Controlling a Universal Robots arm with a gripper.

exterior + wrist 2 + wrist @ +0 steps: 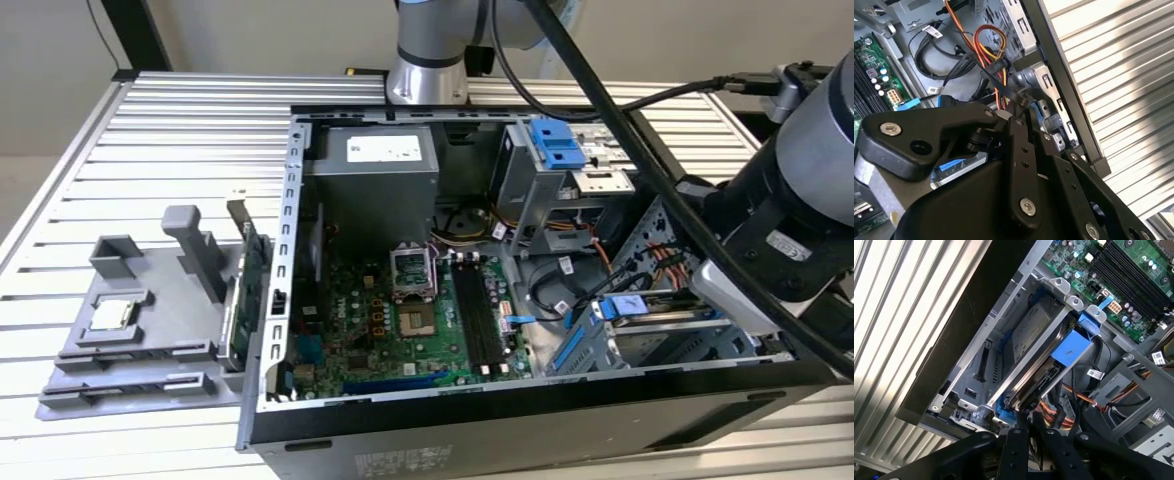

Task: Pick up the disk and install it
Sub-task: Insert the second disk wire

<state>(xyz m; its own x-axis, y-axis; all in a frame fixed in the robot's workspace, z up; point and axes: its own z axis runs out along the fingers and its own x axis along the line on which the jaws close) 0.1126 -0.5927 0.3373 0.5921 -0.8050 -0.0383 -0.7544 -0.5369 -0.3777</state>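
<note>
Loomed nearest the lens in the first wrist view: one black gripper (1029,426), nose-on to the open end of the drive cage (979,412). Was clenched, but could not tell whether anything was grasped. Lay inside that cage: the disk (1029,335), silver face showing between the metal bars, its blue rail tab (1071,347) standing at the cage mouth beside the orange and black cables (1074,395). Counted two disks, one blue tab, one cage. Seemed close to seated, though not judged fully home.

Showed in the second wrist view the same gripper (1016,112) from its other side, crowded against a red, yellow and orange cable bundle (986,42) at the case wall (1054,65). Called for a straight push along the rails, kept square to the cage and clear of those wires, lest one be pinched behind the drive.

Took in, from the exterior view, one arm (787,190) reaching down at the right of the frame into one open computer case (400,440). Sat low and right in the case: the disk (625,306). Counted two blue brackets, the other (554,142) near the top. Rested at the frame's left: one grey fixture (147,350) bearing one processor chip (114,315).
</note>
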